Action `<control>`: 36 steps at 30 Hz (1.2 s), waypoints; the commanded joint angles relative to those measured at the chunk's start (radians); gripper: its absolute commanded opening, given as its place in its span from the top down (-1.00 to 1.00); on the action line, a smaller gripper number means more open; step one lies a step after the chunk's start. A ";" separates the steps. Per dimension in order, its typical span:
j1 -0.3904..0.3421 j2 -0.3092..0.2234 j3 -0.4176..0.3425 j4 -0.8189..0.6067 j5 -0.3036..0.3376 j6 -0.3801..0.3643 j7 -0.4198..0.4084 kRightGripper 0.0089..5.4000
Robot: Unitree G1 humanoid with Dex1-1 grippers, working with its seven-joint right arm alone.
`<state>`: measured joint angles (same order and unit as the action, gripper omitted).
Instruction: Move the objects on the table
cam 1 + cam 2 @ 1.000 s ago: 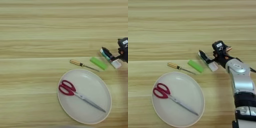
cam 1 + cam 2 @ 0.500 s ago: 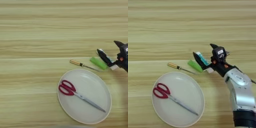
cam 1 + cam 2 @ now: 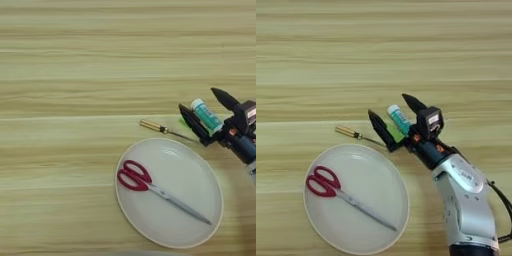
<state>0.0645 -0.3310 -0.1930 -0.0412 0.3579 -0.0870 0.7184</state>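
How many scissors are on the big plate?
1. The red-handled scissors lie on the beige plate, handles toward its left side and blades pointing to its lower right. Nothing on the plate could hide another pair.

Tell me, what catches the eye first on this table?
Probably the robot's hand at right, its two black fingers spread wide on either side of a white and teal tube. Below and to its left, a big beige plate holds red-handled scissors. A small screwdriver lies on the table just above the plate, and something green shows beneath the tube.
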 commanded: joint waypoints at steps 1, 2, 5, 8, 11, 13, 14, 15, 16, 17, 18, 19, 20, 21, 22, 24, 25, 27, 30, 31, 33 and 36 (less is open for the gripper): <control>-0.013 -0.023 -0.013 -0.058 0.028 -0.038 0.017 -0.99; -0.012 -0.027 -0.014 -0.056 0.026 -0.043 0.023 -0.99; -0.003 -0.045 -0.028 -0.069 0.040 -0.039 0.042 -0.99; 0.008 -0.068 -0.064 -0.087 0.085 -0.024 0.070 -0.99; 0.013 -0.076 -0.093 -0.099 0.131 -0.033 0.103 -0.99; 0.028 -0.089 -0.096 -0.127 0.148 -0.023 0.131 -0.99; 0.041 -0.099 -0.094 -0.148 0.155 -0.016 0.148 -0.99; 0.056 -0.109 -0.090 -0.169 0.160 -0.005 0.161 -0.99; 0.073 -0.119 -0.084 -0.189 0.164 0.005 0.177 -0.99; 0.089 -0.127 -0.078 -0.206 0.163 0.005 0.196 -0.99; 0.107 -0.133 -0.069 -0.224 0.162 0.006 0.216 -0.99; 0.127 -0.142 -0.054 -0.243 0.158 0.010 0.238 -0.99; 0.140 -0.147 -0.044 -0.256 0.155 0.014 0.252 -0.99; 0.157 -0.154 -0.027 -0.275 0.152 0.024 0.266 -0.99; 0.170 -0.161 -0.011 -0.290 0.146 0.032 0.277 -0.99; 0.213 -0.180 0.034 -0.327 0.130 0.045 0.316 -0.99; 0.234 -0.191 0.053 -0.343 0.119 0.049 0.333 -0.99; 0.268 -0.208 0.083 -0.368 0.103 0.050 0.361 -0.99; 0.289 -0.226 0.105 -0.383 0.085 0.057 0.375 -0.99; 0.292 -0.230 0.112 -0.387 0.080 0.062 0.377 -0.99; 0.292 -0.236 0.130 -0.394 0.059 0.073 0.370 -0.99; 0.283 -0.249 0.166 -0.392 -0.017 0.106 0.333 -0.99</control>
<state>0.3722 -0.5440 -0.0359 -0.3986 0.3890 -0.0006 1.1052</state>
